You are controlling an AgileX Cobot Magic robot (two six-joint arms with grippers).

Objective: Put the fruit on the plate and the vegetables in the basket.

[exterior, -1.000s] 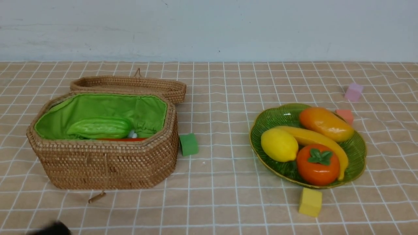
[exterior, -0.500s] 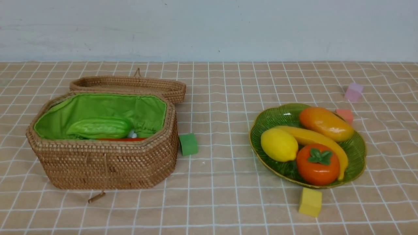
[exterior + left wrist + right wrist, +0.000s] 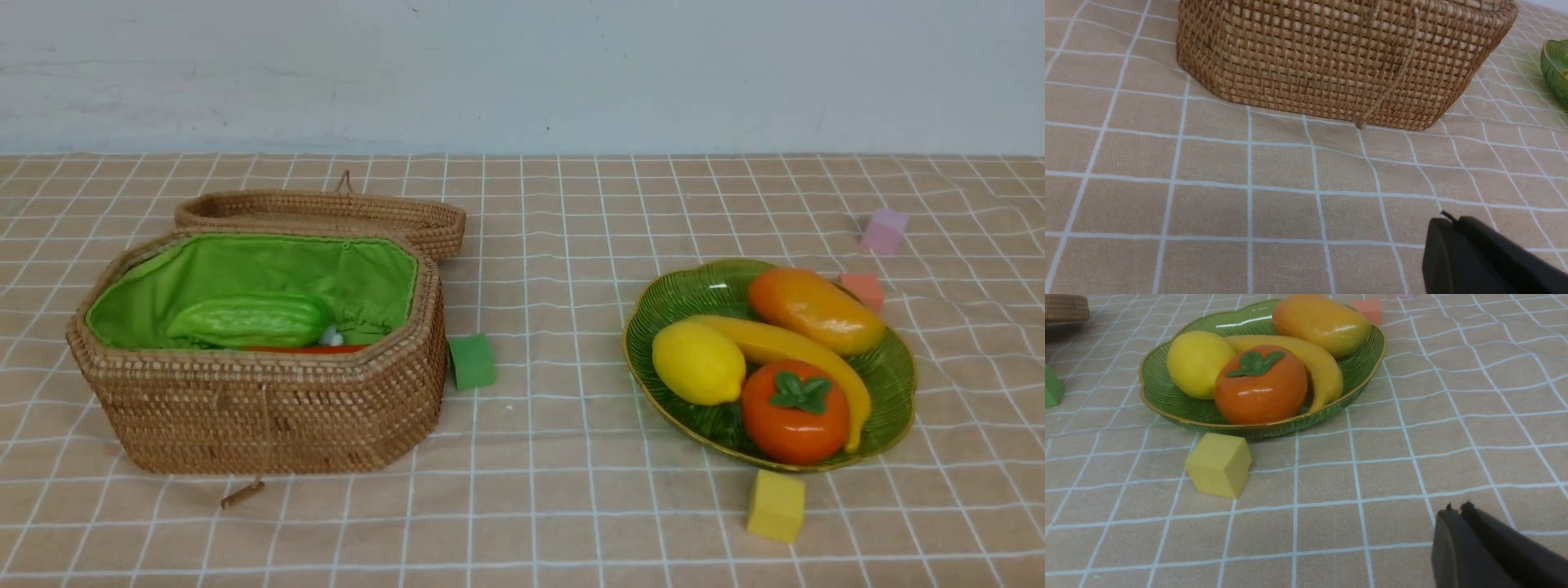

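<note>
Checked cloth [image 3: 555, 457] was left sorted: fruit was gathered on the plate [image 3: 678, 302] at 3 o'clock, vegetables in the basket [image 3: 269, 416] at 9; both pincers, left gripper [image 3: 1457, 245] and right gripper [image 3: 1461, 535], were clenched empty.

- Basket [image 3: 269, 408] on the left holds the cucumber [image 3: 249, 320].
- Plate [image 3: 686, 298] on the right carries lemon [image 3: 696, 363], banana [image 3: 804, 351], mango [image 3: 815, 310], persimmon [image 3: 794, 412].

Woven wicker basket [image 3: 269, 416], green cloth lining; glossy persimmon [image 3: 794, 412]; ribbed glass plate [image 3: 669, 306]
</note>
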